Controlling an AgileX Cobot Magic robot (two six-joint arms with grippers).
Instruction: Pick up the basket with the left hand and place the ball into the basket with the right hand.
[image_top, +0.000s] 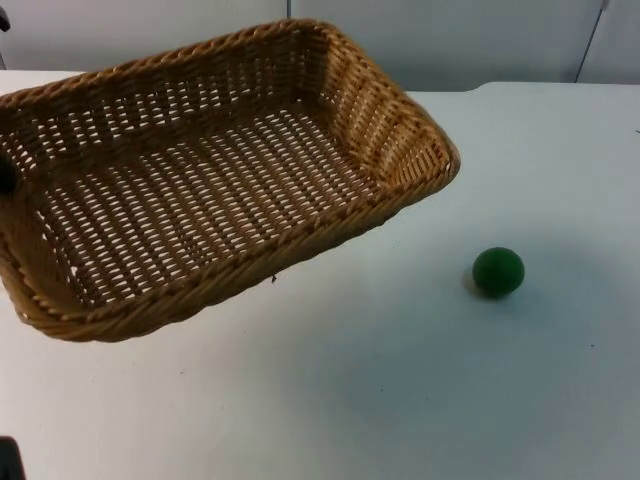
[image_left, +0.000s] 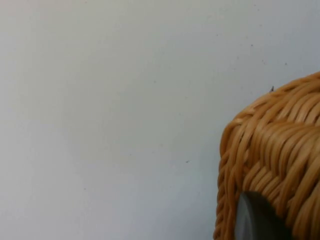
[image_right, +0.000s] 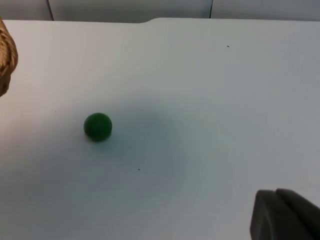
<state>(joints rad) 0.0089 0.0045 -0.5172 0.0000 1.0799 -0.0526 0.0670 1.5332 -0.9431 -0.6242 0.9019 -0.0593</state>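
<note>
left gripper (image_left: 260, 220) grips basket (image_top: 200, 180) (tilted, raised) | right gripper (image_right: 285, 215) above table (image_top: 400, 380); opening indiscernible | ball (image_top: 498, 271) apart

white table (image_top: 400, 400), green ball (image_top: 498, 271) resting on it

I see a basket (image_top: 200, 170) of golden-brown wicker, its floor an open lattice weave and its rim a thick twisted braid. The ball (image_top: 498, 271) reads as a plain, solid dark green, no markings. Under both, the table (image_top: 400, 400) is flat white, backed by a pale grey partition wall (image_top: 480, 40).
</note>
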